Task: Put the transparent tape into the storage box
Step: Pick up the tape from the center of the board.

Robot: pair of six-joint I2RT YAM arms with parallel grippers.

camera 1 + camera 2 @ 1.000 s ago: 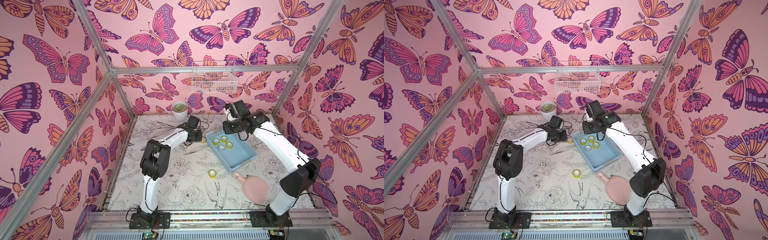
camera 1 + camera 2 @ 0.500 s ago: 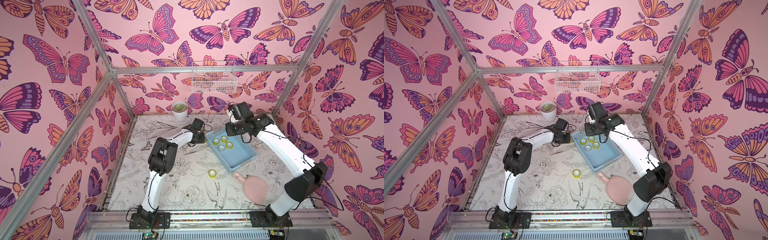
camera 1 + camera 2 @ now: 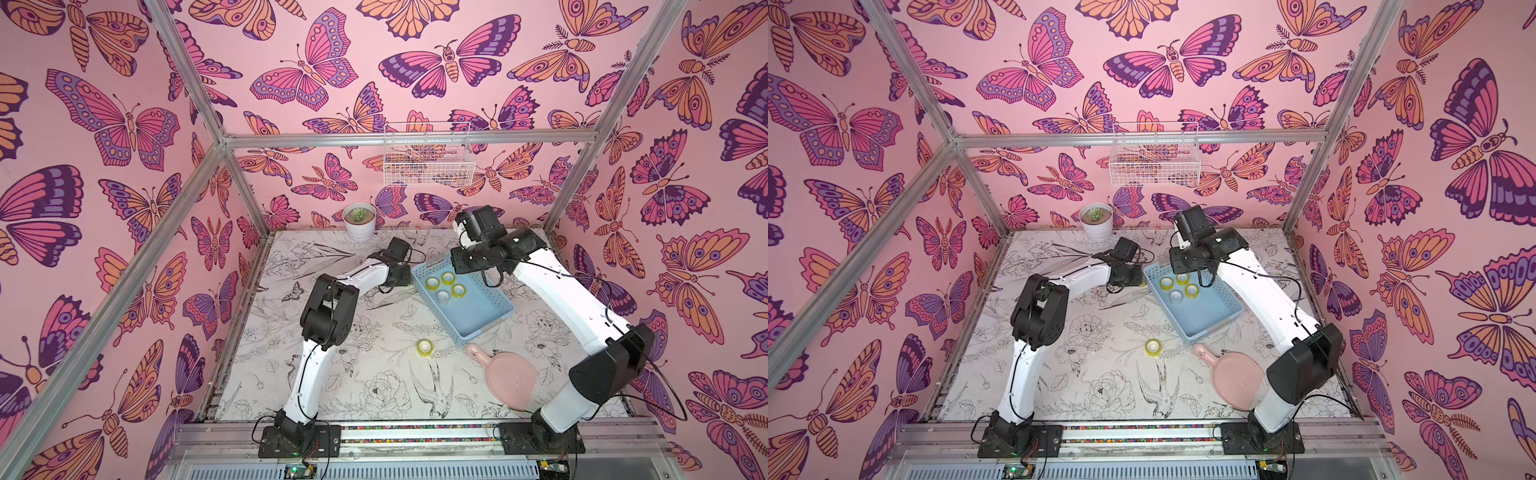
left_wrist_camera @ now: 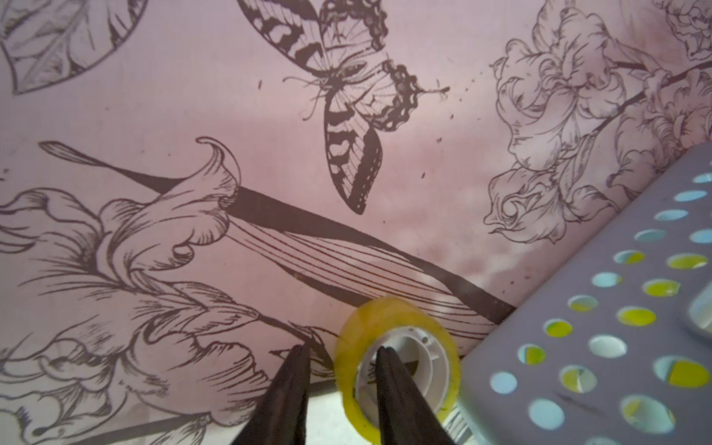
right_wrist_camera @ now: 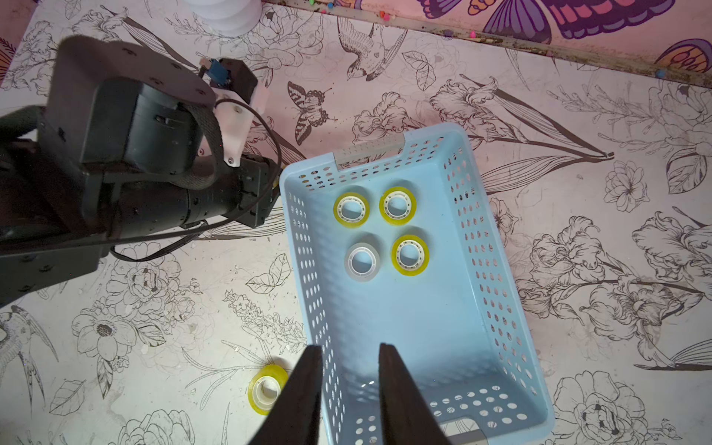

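A yellowish transparent tape roll (image 4: 397, 362) lies flat on the table right beside the storage box's perforated wall (image 4: 497, 354). My left gripper (image 4: 343, 348) straddles the roll's wall, one finger in the white core and one outside, with a gap still showing. The light blue storage box (image 3: 473, 309) (image 3: 1208, 309) holds several tape rolls (image 5: 397, 204) at its far end. My right gripper (image 5: 350, 346) hangs open over the box's near end, holding nothing. Another roll (image 3: 424, 347) (image 5: 266, 389) lies on the table in front of the box.
A pink paddle-shaped dish (image 3: 509, 382) lies at the box's near right corner. A potted succulent (image 3: 359, 220) stands at the back wall to the left of a white wire basket (image 3: 428, 160). The left arm's wrist (image 5: 135, 165) sits close against the box's left side.
The left arm has reached further right toward the box and its jaws have narrowed around the roll's wall. The right arm has shifted slightly right over the box.
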